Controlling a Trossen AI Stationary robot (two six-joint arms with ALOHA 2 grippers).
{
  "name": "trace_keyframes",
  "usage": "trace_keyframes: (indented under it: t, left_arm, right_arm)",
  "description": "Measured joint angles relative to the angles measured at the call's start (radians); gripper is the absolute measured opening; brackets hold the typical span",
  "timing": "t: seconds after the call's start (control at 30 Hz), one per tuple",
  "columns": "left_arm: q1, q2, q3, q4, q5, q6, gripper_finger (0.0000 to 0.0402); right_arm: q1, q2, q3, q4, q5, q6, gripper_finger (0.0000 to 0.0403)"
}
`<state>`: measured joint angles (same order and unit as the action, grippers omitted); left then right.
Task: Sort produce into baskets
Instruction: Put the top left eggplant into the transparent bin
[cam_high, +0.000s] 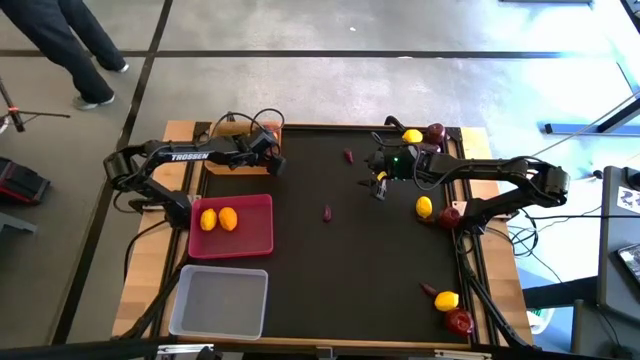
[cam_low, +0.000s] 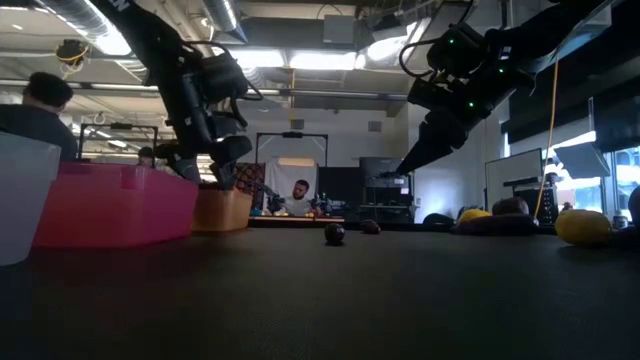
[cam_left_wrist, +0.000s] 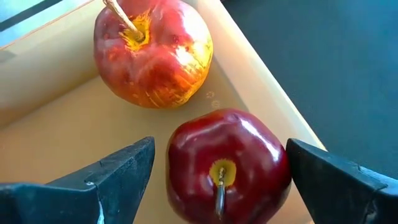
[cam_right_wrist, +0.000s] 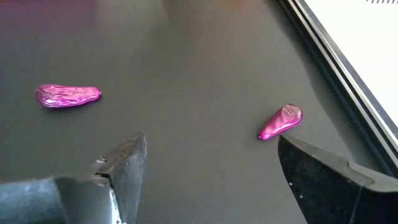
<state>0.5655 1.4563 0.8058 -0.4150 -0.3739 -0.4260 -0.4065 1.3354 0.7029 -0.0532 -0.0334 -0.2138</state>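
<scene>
— Progress so far?
— Two apples (cam_left_wrist: 227, 165) lie in the wooden tray (cam_high: 222, 160), two lemons (cam_high: 218, 219) in the pink tray (cam_high: 255, 240); the white tray (cam_high: 220, 300) holds nothing.
— Grippers?
— Left gripper (cam_left_wrist: 217, 177) hangs over the wooden tray, jaws wide around a freed apple. Right gripper (cam_right_wrist: 208, 180), jaws wide and holding nothing, hovers above two purple roots (cam_right_wrist: 281, 122) on the worktop (cam_high: 340, 260). Much produce remains unsorted.
</scene>
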Motion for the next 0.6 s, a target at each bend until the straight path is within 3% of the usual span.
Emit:
trace_keyframes:
  t: [0.4, 0.6]
  left_arm:
    - [-0.007, -0.127, 0.119, -0.201, 0.007, 0.009, 0.0357]
    - [-0.092, -0.255, 0.123, -0.203, 0.007, 0.017, 0.0357]
  right_arm:
    - [0.000, 0.000, 0.000, 0.000, 0.000, 0.000, 0.0315]
    - [0.000, 0.000, 0.001, -0.001, 0.025, 0.049, 0.0315]
